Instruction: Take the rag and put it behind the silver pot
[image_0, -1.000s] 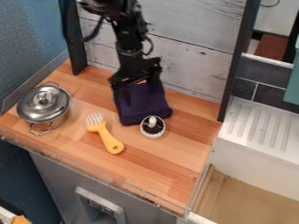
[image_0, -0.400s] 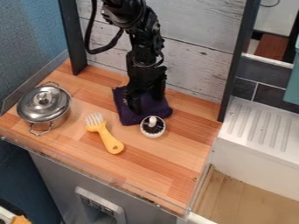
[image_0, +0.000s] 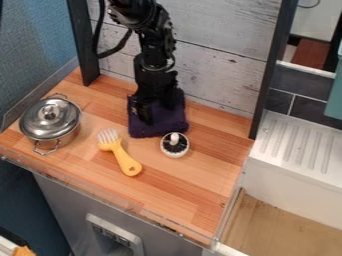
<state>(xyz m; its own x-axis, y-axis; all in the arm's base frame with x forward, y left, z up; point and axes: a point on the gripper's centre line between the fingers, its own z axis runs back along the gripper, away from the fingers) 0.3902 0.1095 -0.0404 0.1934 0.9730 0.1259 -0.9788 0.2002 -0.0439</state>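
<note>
Sliding the rag (image_0: 159, 128) left seems the step in hand: it lies on the desk (image_0: 190, 186) near the centre of the frame, beneath the tool (image_0: 156, 109). The tool is wide open, not gripping the cloth. Next calls for a further slide along the desk to behind the silver pot (image_0: 52, 124), left of frame. No writing is legible on either.
</note>
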